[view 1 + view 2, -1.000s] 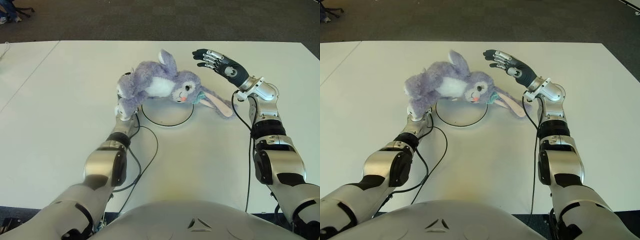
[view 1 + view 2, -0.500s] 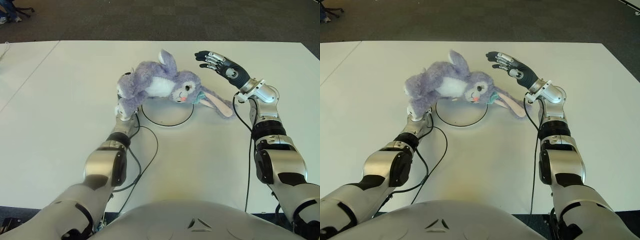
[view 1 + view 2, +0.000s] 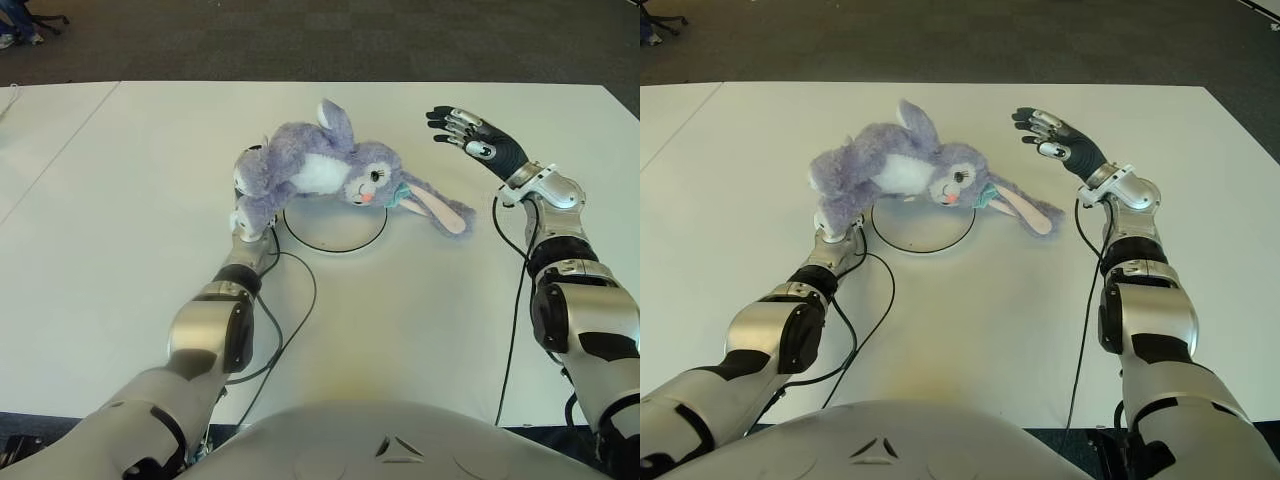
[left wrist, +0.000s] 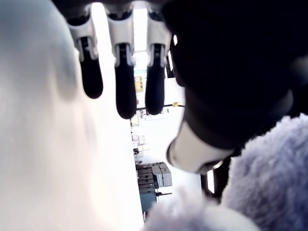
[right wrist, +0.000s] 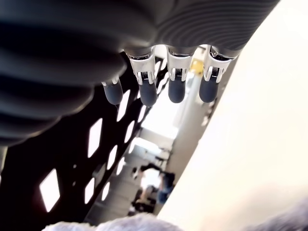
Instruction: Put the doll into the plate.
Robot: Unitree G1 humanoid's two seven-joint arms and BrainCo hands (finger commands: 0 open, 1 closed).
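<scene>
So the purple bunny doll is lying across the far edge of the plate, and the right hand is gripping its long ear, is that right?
Not quite: the right hand is open and clear of the doll, as the left eye view shows. The doll does lie across the plate's far edge.

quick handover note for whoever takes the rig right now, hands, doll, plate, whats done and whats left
Left hand: at the doll's rear end, mostly hidden by it; fingers look extended in its wrist view, grasp unclear.
Right hand: open, empty, to the right of the doll, clear of it.
Doll: purple bunny lying across the far rim of the plate, one ear trailing onto the table.
Done: doll brought to the plate.
Left: settle it fully inside, withdraw.
</scene>
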